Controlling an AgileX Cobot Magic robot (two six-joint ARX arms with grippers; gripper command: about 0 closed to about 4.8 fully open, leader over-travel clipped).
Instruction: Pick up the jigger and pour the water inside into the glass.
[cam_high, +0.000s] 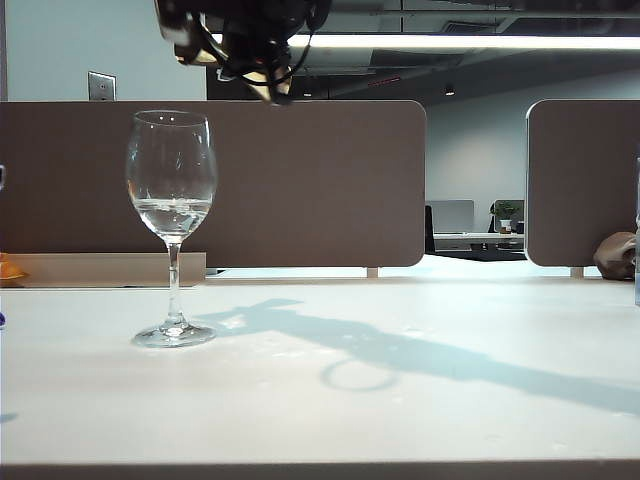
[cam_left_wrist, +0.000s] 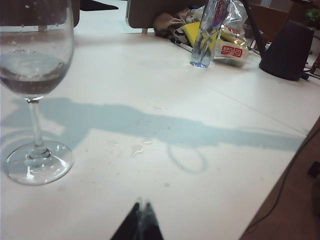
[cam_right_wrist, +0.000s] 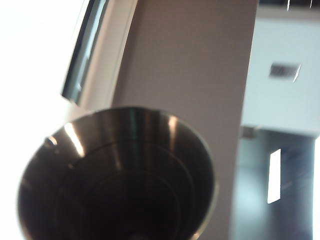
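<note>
Gripping one jigger (cam_right_wrist: 117, 175), right jaws (cam_high: 268, 75) hover above one glass (cam_high: 171, 215); left jaws (cam_left_wrist: 138, 225) clenched.

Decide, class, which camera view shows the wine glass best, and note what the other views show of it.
The exterior view: the whole glass stands upright on the table, rim to foot, with water low in the bowl. The left wrist view crops the rim, showing the lower bowl, stem and foot. The right wrist view shows none of it, only the jigger's open mouth.
</note>
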